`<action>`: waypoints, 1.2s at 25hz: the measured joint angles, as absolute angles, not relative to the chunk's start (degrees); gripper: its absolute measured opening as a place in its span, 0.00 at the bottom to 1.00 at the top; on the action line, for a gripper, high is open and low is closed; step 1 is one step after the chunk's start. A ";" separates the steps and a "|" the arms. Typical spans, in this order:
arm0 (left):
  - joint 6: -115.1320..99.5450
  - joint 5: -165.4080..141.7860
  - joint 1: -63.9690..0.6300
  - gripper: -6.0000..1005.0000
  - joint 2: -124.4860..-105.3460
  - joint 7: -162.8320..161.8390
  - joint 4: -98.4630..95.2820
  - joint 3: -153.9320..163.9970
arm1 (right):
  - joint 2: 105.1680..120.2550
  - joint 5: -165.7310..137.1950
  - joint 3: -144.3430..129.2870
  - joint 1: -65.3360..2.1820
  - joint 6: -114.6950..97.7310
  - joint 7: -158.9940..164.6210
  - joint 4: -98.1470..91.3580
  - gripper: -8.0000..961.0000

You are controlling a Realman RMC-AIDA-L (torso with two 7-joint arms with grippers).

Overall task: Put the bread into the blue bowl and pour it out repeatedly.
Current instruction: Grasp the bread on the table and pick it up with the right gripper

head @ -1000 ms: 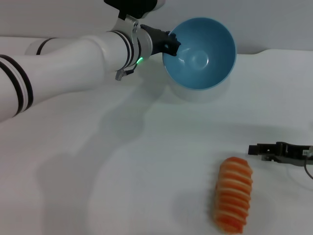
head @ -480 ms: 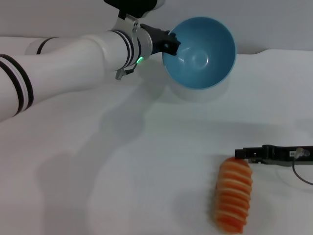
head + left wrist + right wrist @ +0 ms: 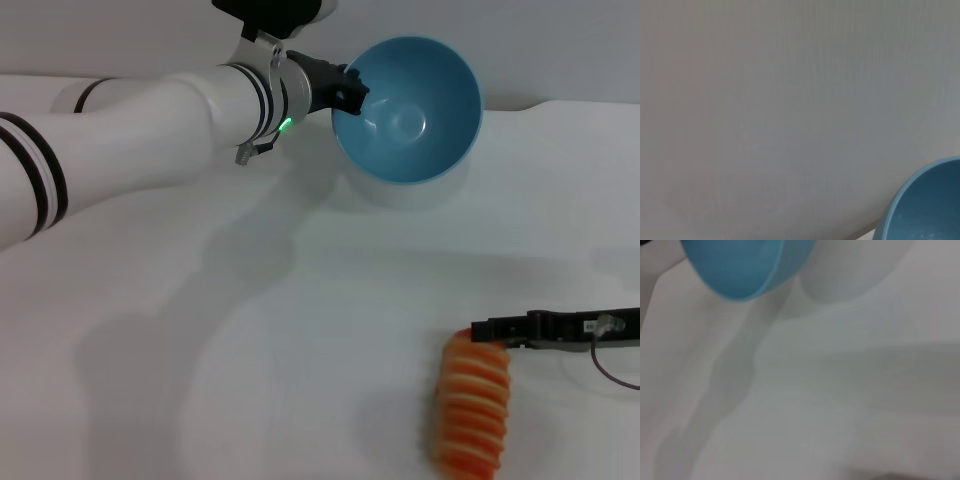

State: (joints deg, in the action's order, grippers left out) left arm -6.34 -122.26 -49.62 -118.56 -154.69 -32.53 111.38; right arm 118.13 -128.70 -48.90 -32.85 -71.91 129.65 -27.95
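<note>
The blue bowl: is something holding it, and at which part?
The left gripper holds the blue bowl by its rim, tilted above the table.

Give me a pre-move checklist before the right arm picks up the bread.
1. Bread lying flat on the table, orange striped face up: ok.
2. Right tool at the bread's far end: ok; part open: ok; whether it touches it: cannot tell.
3. Blue bowl held off the table at its rim by the left tool: ok.
4. Bowl empty: ok.
5. Bowl upright to receive bread: not ok, tipped with its opening facing forward.
6. Path from bread to bowl unobstructed: ok.
</note>
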 joint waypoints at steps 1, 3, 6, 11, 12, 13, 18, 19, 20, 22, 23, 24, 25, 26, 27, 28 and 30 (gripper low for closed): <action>-6.34 -122.25 -49.59 0.00 -118.56 -154.69 -32.53 111.39 | 118.13 -128.70 -49.22 -32.95 -72.00 129.68 -27.95 0.64; -6.34 -122.25 -49.57 0.00 -118.56 -154.69 -32.53 111.57 | 118.13 -128.76 -49.86 -33.35 -71.89 129.87 -27.63 0.64; -6.30 -122.25 -49.55 0.00 -118.56 -154.69 -32.54 111.71 | 118.13 -129.19 -49.92 -33.73 -71.81 129.93 -27.19 0.63; -6.15 -122.25 -49.44 0.00 -118.56 -154.69 -32.43 111.74 | 118.15 -130.43 -50.01 -34.33 -71.90 129.96 -26.73 0.63; -6.12 -122.25 -49.40 0.00 -118.56 -154.69 -32.42 111.65 | 118.17 -130.46 -50.06 -34.33 -71.80 129.97 -26.72 0.63; -6.12 -122.25 -49.40 0.00 -118.56 -154.69 -32.42 111.65 | 118.17 -130.46 -50.10 -34.33 -71.71 129.97 -26.72 0.63; -6.09 -122.25 -49.39 0.00 -118.56 -154.69 -32.47 111.68 | 118.25 -130.46 -50.19 -34.52 -70.93 129.80 -26.71 0.63; -6.08 -122.25 -49.39 0.00 -118.56 -154.69 -32.49 111.70 | 118.31 -130.46 -50.19 -34.59 -70.63 129.76 -26.69 0.63; -6.07 -122.25 -49.39 0.00 -118.56 -154.69 -32.53 111.70 | 118.37 -130.46 -50.19 -34.67 -70.37 129.72 -26.63 0.63; -6.03 -122.25 -49.39 0.00 -118.56 -154.69 -32.56 111.69 | 118.49 -130.46 -50.18 -35.14 -69.83 129.63 -25.92 0.63; -6.01 -122.25 -49.39 0.00 -118.56 -154.69 -32.59 111.66 | 118.53 -130.44 -50.19 -35.85 -69.33 129.55 -24.85 0.63; -6.00 -122.25 -49.39 0.00 -118.56 -154.69 -32.59 111.56 | 118.52 -130.43 -50.18 -36.27 -68.99 129.47 -24.16 0.63; -5.99 -122.25 -49.39 0.00 -118.56 -154.69 -32.60 111.50 | 118.52 -130.43 -50.18 -36.27 -68.99 129.47 -24.16 0.63; -5.98 -122.25 -49.39 0.00 -118.56 -154.69 -32.60 111.39 | 118.50 -130.43 -50.18 -36.64 -68.66 129.41 -23.59 0.63; -5.98 -122.25 -49.39 0.00 -118.56 -154.69 -32.61 111.35 | 118.49 -130.43 -50.19 -36.91 -68.40 129.31 -23.29 0.63; -5.97 -122.25 -49.39 0.00 -118.58 -154.69 -32.61 111.39 | 118.50 -130.43 -50.18 -37.13 -68.22 129.22 -23.12 0.59; -5.97 -122.25 -49.39 0.00 -118.61 -154.69 -32.61 111.56 | 118.64 -130.29 -50.18 -37.42 -67.90 128.70 -22.98 0.51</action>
State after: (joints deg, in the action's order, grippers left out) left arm -5.97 -122.26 -49.39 -118.61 -154.69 -32.61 111.56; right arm 118.64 -130.29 -50.18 -37.42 -67.90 128.70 -22.98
